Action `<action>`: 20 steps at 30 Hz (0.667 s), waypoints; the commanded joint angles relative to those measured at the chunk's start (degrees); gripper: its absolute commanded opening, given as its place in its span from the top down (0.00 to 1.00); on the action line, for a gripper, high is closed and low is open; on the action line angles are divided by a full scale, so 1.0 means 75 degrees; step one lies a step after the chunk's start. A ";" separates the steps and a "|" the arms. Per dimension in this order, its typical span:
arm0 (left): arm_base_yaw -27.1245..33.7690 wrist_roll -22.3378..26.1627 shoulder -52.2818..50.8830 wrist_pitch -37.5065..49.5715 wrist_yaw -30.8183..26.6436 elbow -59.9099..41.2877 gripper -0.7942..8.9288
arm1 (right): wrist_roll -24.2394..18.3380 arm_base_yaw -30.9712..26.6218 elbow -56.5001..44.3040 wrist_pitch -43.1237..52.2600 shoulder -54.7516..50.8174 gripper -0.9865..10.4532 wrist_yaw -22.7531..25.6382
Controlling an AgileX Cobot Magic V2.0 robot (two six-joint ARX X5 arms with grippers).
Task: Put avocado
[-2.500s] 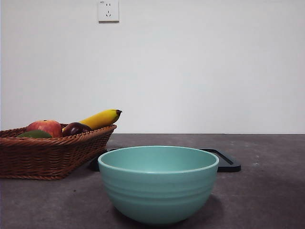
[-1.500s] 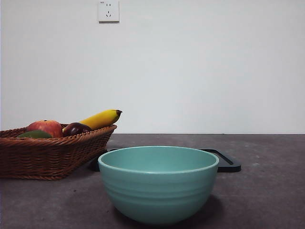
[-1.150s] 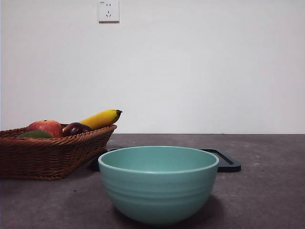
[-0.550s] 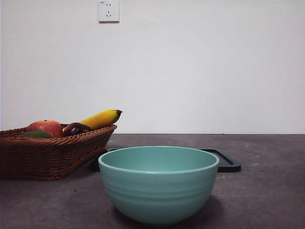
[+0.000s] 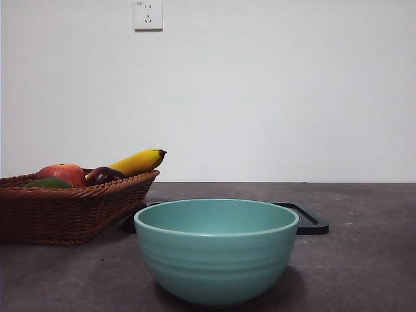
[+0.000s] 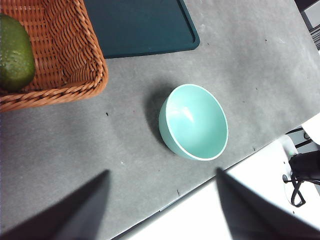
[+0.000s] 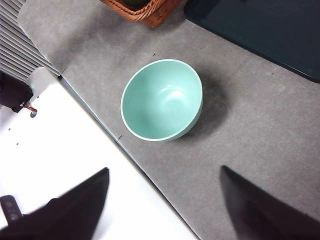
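The left gripper (image 6: 162,205) hangs high over the table (image 6: 100,135), its jaws spread wide and holding nothing. In the left wrist view the avocado (image 6: 15,52) lies inside the basket (image 6: 75,55), against the woven wall near a corner. A dark tray (image 6: 140,25) lies flat just beside the basket. The bowl (image 6: 194,122) stands alone on bare table, apart from basket and tray and near the table's front edge. Open grey surface runs between basket and bowl.

The right gripper (image 7: 165,200) also hangs high, jaws wide apart and empty, over the table's front edge. In the right wrist view the bowl (image 7: 162,100) sits just inside that edge, with a basket corner (image 7: 145,10) and the tray (image 7: 260,35) beyond it and clear table around it.

In the front view no arm shows. The bowl (image 5: 216,250) stands nearest, at the middle. The basket (image 5: 71,208) sits behind it toward the left edge; the avocado (image 5: 47,183) barely tops the rim, beside an apple (image 5: 62,174), a dark fruit (image 5: 104,175) and a banana (image 5: 138,161). The tray (image 5: 309,220) lies behind the bowl.
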 commanded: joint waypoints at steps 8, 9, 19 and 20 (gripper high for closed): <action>-0.0038 -0.0090 0.0717 0.0618 -0.1005 0.0536 0.52 | -0.0076 0.0041 0.0146 0.0070 0.0038 0.57 -0.0009; -0.0038 -0.0076 0.0860 0.0708 -0.1137 0.0612 0.52 | -0.0076 0.0041 0.0146 0.0070 0.0038 0.57 -0.0009; -0.0341 0.0157 0.3159 0.1186 -0.2696 0.1612 0.52 | -0.0073 0.0041 0.0146 0.0114 0.0038 0.57 -0.0003; -0.0396 0.0192 0.3404 0.1201 -0.2859 0.1696 0.52 | -0.0073 0.0041 0.0146 0.0114 0.0038 0.57 -0.0003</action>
